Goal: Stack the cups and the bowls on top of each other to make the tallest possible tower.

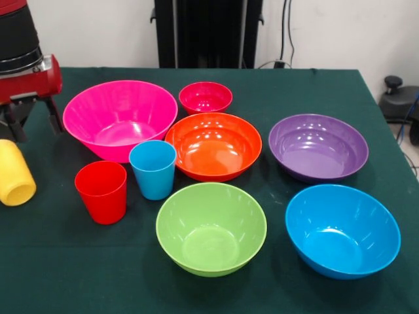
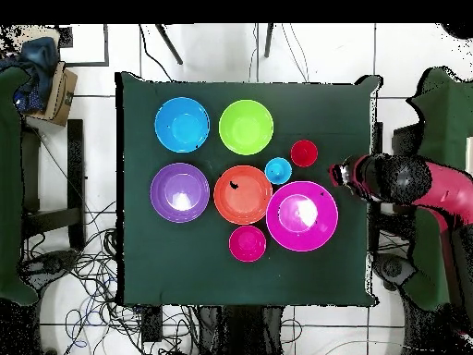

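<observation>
Front view: the pincer [image 1: 29,124] hangs at nine o'clock of the tabletop [image 1: 275,91], its two dark fingers [image 1: 54,114] spread apart and gripping nothing. A yellow cup [image 1: 16,173] lies on its side just below it, near the edge. Nothing is stacked yet; every piece stands singly. The hot pink bowl [image 1: 120,120] sits just beside the pincer toward three o'clock, with the red cup [image 1: 102,191] and the light blue cup [image 1: 153,169] in front of it, the small pink-red bowl [image 1: 205,97] at twelve o'clock, the orange bowl [image 1: 213,145] in the middle, and the purple bowl [image 1: 318,146], blue bowl [image 1: 342,229] and lime green bowl [image 1: 211,227] spread from three to six o'clock.

The step in hand looks like picking up the yellow cup. Since it lies tipped, I would close across its round wall near the middle, lift straight, and keep clear of the pink bowl's rim. A wide bowl makes the soundest base; cups belong high.
</observation>
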Action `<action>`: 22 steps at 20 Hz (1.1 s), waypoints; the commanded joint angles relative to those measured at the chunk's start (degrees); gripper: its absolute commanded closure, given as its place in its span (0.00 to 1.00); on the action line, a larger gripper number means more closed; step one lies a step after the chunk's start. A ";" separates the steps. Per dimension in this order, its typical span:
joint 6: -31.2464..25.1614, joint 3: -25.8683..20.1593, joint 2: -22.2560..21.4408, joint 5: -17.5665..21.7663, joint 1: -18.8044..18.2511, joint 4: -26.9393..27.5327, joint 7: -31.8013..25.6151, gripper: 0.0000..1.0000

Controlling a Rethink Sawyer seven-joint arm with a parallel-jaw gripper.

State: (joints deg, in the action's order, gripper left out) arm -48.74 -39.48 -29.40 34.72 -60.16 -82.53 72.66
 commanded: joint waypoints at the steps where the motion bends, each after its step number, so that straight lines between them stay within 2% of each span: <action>1: -2.92 -0.76 2.61 4.55 1.96 2.48 -15.65 0.00; 11: -2.91 -0.79 2.64 4.25 2.12 2.76 -14.64 0.00; 19: -5.32 -0.67 1.34 1.87 4.04 3.74 -10.64 0.00; 22: -7.25 -0.19 0.55 0.74 5.80 5.13 -8.19 0.00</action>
State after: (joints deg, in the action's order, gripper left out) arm -48.74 -39.48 -29.68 35.19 -59.23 -82.00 72.66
